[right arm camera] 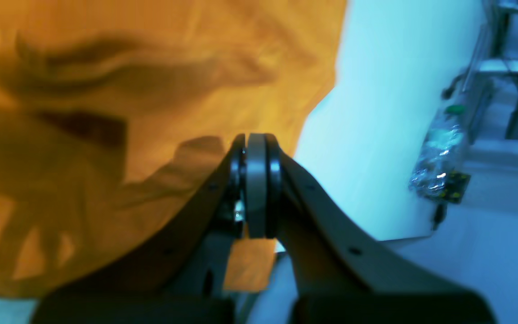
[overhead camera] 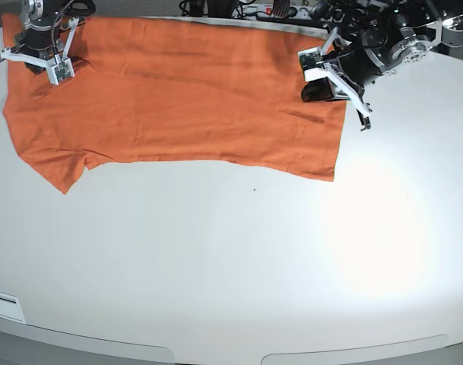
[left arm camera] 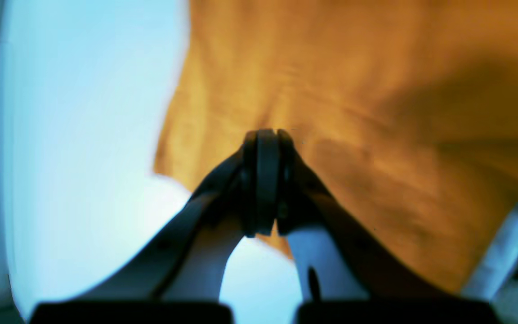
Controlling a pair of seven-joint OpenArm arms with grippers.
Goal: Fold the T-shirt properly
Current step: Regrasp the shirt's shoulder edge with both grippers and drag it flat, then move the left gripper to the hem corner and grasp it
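With the shirt (overhead camera: 185, 99) spread at the tabletop's (overhead camera: 231, 266) 12 o'clock, both tools, left (left arm camera: 265, 135) and right (right arm camera: 255, 137), are shut but empty above it.

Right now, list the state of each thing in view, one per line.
T-shirt: spread along the table's far edge, already folded lengthwise, one sleeve showing at the base view's left.
Left gripper: shut, over the shirt's sleeve end.
Right gripper: shut, over the shirt's hem end.
Table: white, shirt lying on it.
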